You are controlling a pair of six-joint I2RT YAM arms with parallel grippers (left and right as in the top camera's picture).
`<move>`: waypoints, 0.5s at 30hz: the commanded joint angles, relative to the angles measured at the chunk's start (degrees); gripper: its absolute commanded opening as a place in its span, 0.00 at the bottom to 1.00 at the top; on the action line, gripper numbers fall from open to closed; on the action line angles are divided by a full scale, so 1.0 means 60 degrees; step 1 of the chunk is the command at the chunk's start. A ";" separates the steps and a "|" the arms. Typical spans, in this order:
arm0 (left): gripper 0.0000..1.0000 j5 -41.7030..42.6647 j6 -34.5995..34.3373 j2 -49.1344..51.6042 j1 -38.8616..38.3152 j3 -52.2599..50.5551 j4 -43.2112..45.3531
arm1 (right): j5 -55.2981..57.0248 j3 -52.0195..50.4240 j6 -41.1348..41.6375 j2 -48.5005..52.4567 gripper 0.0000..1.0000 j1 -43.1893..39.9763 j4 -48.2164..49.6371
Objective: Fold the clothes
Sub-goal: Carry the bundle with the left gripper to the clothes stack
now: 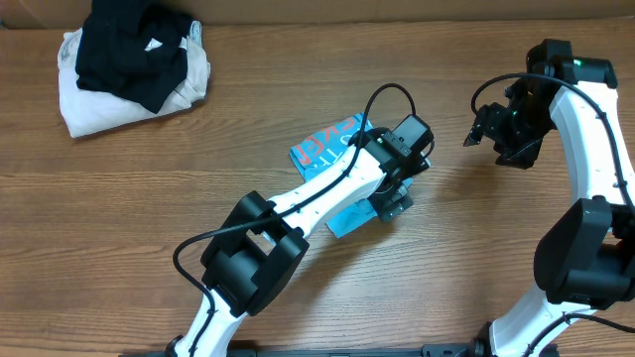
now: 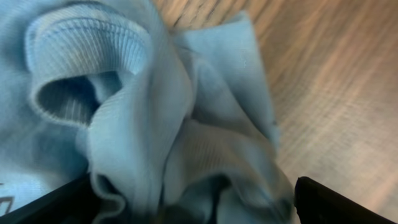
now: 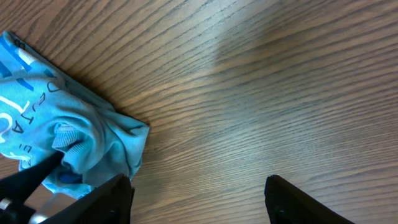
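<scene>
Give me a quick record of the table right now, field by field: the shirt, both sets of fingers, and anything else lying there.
garment: light blue T-shirt, crumpled near the middle of the table, lettering partly showing
fold state: no neat fold visible
left fingers: open wide, one on either side of bunched shirt fabric
right fingers: open, over bare wood to the right of the shirt, nothing between them
other items: black garment lying on a cream-white garment, far left corner
</scene>
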 commanded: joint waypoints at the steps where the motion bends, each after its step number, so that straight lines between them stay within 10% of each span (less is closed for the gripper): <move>1: 0.95 -0.0543 0.0117 0.0058 0.0069 -0.0659 0.0510 | 0.0091 0.0029 -0.0029 -0.0084 0.73 -0.0062 -0.0044; 7: 0.64 -0.0561 0.0382 0.0058 0.0051 -0.1341 0.0747 | 0.0098 0.0029 -0.0033 -0.0084 0.73 -0.0066 -0.0036; 12: 0.04 -0.0900 0.0339 0.0058 0.0058 -0.1373 0.0667 | 0.0273 0.0029 -0.0033 -0.0084 0.73 -0.0062 -0.0040; 15: 0.04 -0.1610 0.0157 0.0058 0.0058 -0.1348 0.0681 | 0.0277 0.0029 -0.0033 -0.0084 0.73 -0.0066 -0.0044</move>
